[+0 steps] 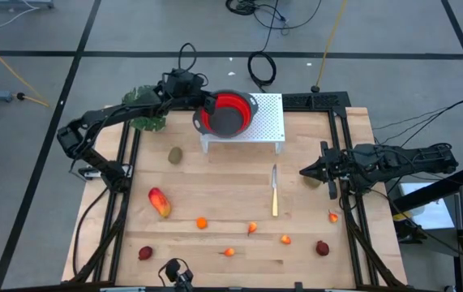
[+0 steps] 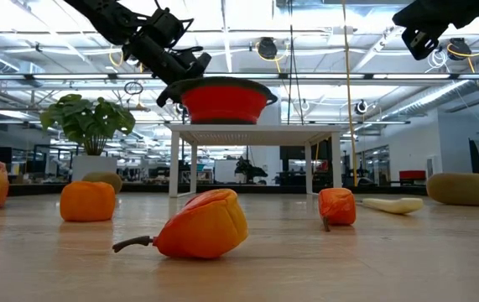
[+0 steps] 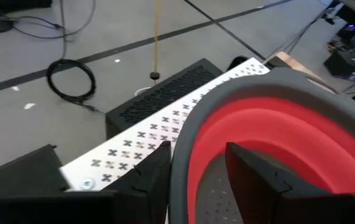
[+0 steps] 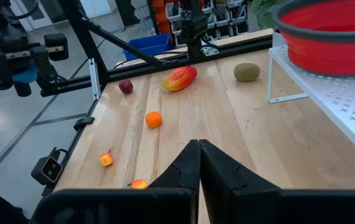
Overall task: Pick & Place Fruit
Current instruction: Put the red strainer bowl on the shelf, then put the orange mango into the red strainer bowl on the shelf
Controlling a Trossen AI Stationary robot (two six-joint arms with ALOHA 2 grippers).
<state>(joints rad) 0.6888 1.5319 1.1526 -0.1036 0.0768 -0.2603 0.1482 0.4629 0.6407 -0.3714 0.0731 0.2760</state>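
Small toy fruits lie scattered on the wooden table: a brown oval one [image 1: 175, 154], a red-yellow oblong one [image 1: 160, 202], tiny orange ones [image 1: 202, 222] and dark-red ones [image 1: 322, 247] near the near edge. My left gripper [image 1: 207, 104] is at the left rim of a red bowl with a grey rim [image 1: 229, 113], which sits on a white perforated stand [image 1: 267, 122]. My right gripper [image 1: 302, 172] hovers shut above the table's right side, touching nothing; the right wrist view shows its fingers [image 4: 189, 165] closed together. My left gripper has the bowl's grey rim [image 3: 183, 149] on the bowl's left side between its fingers, one finger [image 3: 152, 171] outside the wall and one [image 3: 258, 171] inside the red hollow. It comes from the table's left, slanting down. The bowl stands upright with its bottom at the stand's top [image 2: 222, 124].
A slim knife [image 1: 275, 191] lies right of the table's middle. A leafy green plant [image 1: 146, 109] stands at the far left corner beside the left arm. An olive oval fruit [image 2: 457, 189] lies on the right side. Black frame rails run along both table sides.
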